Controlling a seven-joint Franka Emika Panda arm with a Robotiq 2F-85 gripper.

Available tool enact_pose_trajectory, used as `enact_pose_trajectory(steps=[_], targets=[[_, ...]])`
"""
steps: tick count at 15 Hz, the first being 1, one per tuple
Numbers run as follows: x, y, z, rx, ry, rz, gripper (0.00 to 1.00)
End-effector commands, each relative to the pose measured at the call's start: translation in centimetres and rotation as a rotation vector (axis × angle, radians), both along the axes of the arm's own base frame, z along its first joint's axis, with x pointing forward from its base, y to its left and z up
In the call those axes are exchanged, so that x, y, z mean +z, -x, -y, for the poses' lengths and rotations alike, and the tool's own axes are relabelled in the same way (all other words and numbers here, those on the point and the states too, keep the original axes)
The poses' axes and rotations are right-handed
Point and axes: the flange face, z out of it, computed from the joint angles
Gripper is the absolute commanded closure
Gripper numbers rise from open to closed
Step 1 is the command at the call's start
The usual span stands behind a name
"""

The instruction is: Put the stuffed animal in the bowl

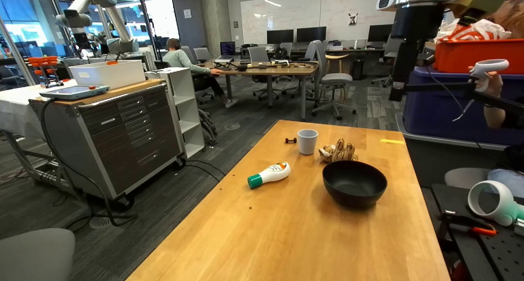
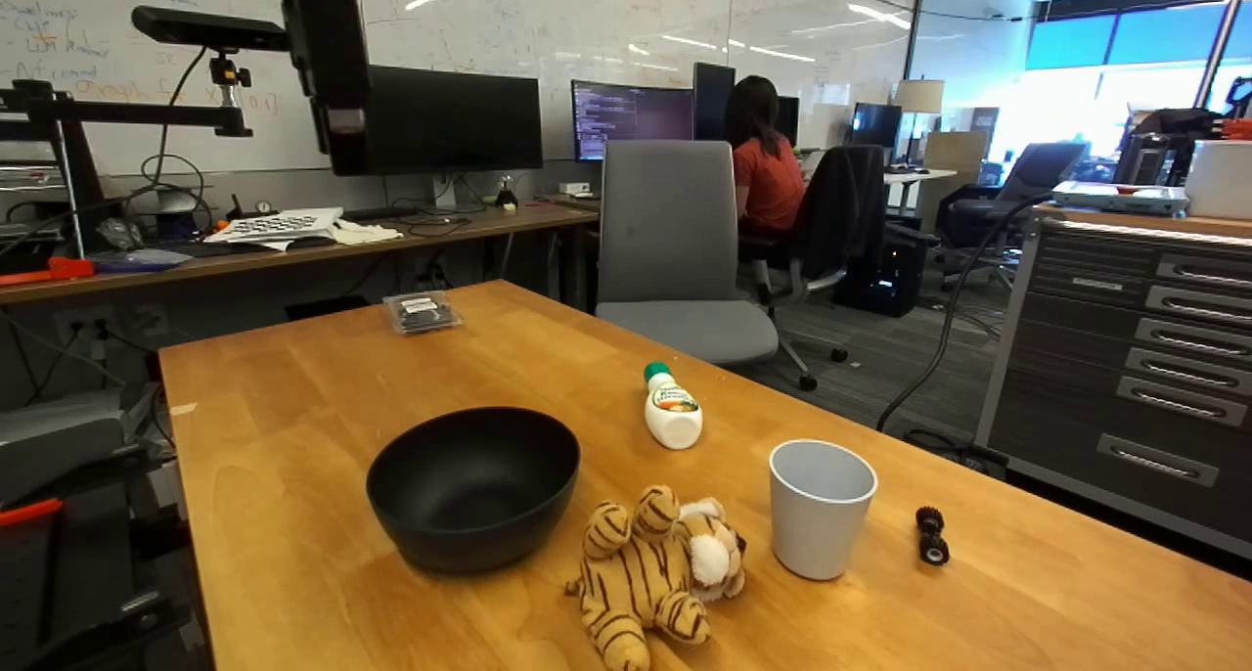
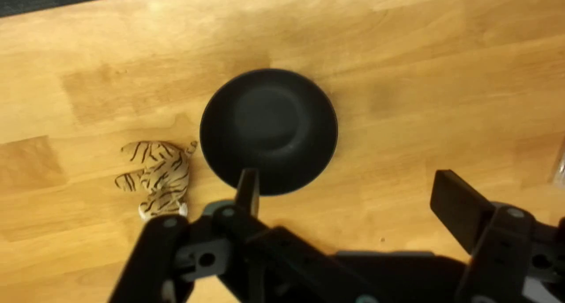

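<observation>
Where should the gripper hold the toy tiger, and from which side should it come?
I would grip the stuffed animal around its striped trunk, coming from above. It lies down, legs sticking out, so the trunk looks the surest hold; the bowl near its tail and the cup near its head make a sideways approach likely riskier.

On the wooden surface (image 1: 262, 240), a pale cup (image 2: 820, 524) is set upright near a small black dumbbell-shaped part (image 2: 931, 536). A white, green-capped bottle (image 2: 675, 419) is laid on its side. A clear package (image 2: 422, 313) is placed near the edge. A white bin (image 1: 110, 75) is supported by a drawer cabinet (image 1: 127, 150).
</observation>
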Motion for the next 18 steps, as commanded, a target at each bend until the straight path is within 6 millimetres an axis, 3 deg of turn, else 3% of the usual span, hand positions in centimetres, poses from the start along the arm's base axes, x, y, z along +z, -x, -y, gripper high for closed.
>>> enact_pose_trajectory(steps=[1,9,18], targets=[[-0.2,-2.6,0.3,-0.094,0.068,0.085,0.0],[-3.9,-6.8,3.2,-0.24,0.189,0.066,0.0],[-8.3,-9.0,8.4,-0.375,0.121,0.023,0.0]])
